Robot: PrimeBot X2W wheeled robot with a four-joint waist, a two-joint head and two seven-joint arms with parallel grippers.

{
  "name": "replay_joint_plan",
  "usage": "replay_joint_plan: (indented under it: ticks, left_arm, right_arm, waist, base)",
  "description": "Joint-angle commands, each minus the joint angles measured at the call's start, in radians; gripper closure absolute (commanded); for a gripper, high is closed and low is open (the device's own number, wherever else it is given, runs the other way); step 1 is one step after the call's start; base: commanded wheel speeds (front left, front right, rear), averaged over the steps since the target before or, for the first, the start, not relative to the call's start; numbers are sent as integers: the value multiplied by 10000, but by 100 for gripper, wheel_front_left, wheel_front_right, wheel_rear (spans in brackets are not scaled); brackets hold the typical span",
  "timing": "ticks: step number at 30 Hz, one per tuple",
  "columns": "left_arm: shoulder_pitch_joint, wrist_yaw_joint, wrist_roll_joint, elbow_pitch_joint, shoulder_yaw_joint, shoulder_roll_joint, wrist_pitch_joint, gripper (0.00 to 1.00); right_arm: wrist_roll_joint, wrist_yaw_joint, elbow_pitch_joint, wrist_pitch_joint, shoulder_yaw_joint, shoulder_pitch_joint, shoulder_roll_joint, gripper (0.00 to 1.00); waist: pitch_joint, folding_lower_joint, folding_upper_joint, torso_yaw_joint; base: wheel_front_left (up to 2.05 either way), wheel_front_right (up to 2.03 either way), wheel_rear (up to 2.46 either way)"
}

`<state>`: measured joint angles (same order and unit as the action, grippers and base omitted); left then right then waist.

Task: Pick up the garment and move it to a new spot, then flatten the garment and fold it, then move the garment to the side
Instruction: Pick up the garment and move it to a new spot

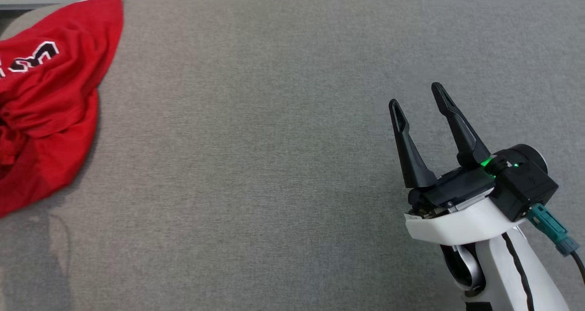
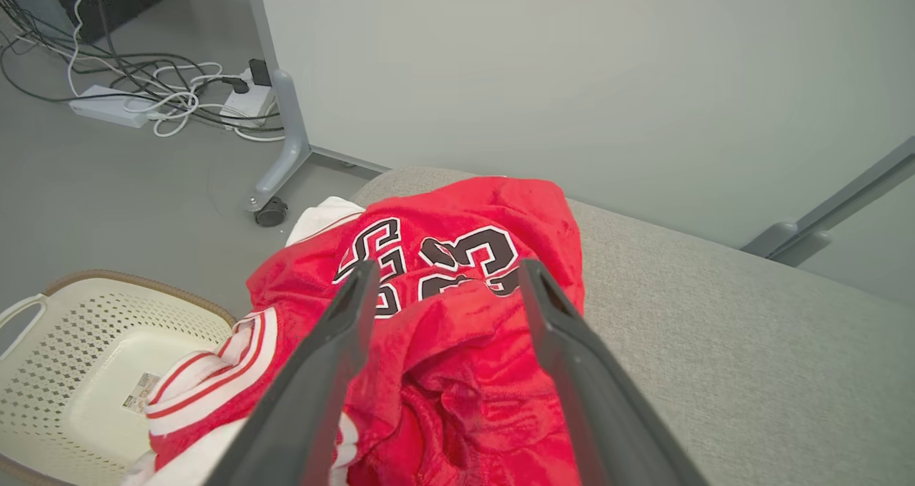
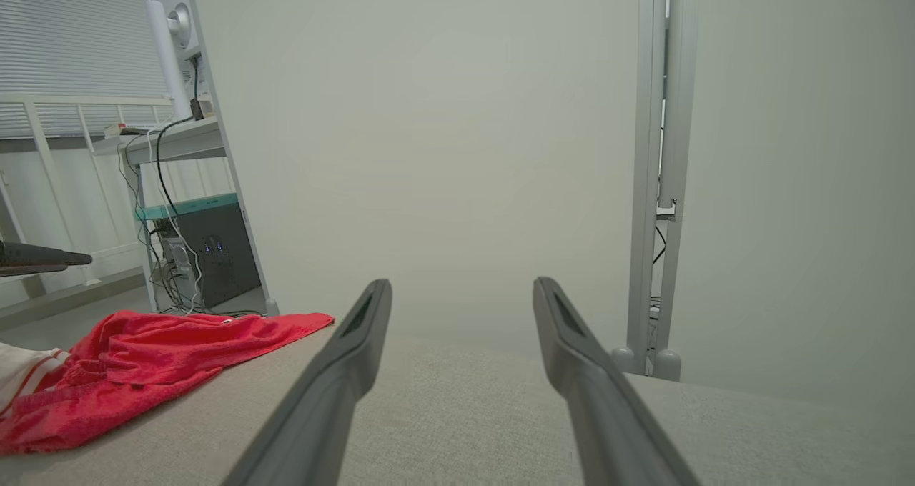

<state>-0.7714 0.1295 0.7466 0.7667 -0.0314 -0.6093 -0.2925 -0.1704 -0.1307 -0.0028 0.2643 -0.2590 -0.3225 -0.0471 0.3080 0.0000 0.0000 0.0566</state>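
We see right gripper [image 1: 416, 94] at lower right of head view, fingers spread, nothing between them, over grey cushion [image 1: 274, 164]. Left gripper [image 2: 450, 266] also spread wide, above red garment [image 2: 465, 207]; we cannot tell whether it touches. Garment lies crumpled at upper left of head view, striped trim beside cream basket [image 2: 78, 343] at lower left of left wrist view.

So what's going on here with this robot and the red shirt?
A crumpled red basketball jersey lies bunched at the left end of a grey fabric-covered surface. The robot's left gripper hangs open right over it, gripping nothing; the right gripper is open above bare fabric, well away. Nothing is flattened or folded yet.
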Motion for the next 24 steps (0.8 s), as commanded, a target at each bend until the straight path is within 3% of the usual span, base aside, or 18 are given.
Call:
replay_joint_plan:
  ticks: [1, 8, 16, 17, 18, 19, 20, 24]
  left_arm:
    - [-209, 12, 115, 123, -36, -125, -33, 0]
    - [-523, 13, 967, 1170, -700, -648, -248, 0]
    - [-597, 14, 1649, 1736, -1701, -972, -702, 0]
    - [-604, 14, 1694, 1768, -1816, -990, -658, 14]
    - [-634, 14, 1750, 1786, -1922, -1015, -560, 45]
    - [-648, 14, 1786, 1787, -2028, -1044, -431, 86]
    - [-656, 14, 1808, 1812, -2128, -1059, -310, 100]
    - [-714, 14, 2017, 1908, -2573, -1151, -36, 100]
  right_arm:
    - [52, -1, -80, 4, 24, -118, -63, 0]
    - [162, -1, -360, 3, 37, -196, -58, 0]
    - [179, -1, -276, 3, 78, -263, -57, 0]
    - [187, -1, -266, 3, 58, -275, -57, 0]
    - [194, -1, -258, 3, 45, -295, -57, 0]
    - [203, -1, -249, 3, 32, -303, -57, 0]
    - [212, -1, -244, 3, 27, -290, -60, 0]
    - [230, -1, -191, 3, -2, -180, -57, 0]
  waist:
    - [466, 0, 0, -474]
    - [985, 0, 0, -1004]
    - [956, 0, 0, -1158]
    - [938, 0, 0, -1163]
    - [926, 0, 0, -1167]
    - [912, 0, 0, -1168]
    - [886, 0, 0, -1167]
    - [748, 0, 0, -1158]
  base:
    - [0, 0, 0]
    - [0, 0, 0]
    - [0, 0, 0]
    - [0, 0, 0]
    - [0, 0, 0]
    - [0, 0, 0]
    - [0, 0, 0]
    - [0, 0, 0]
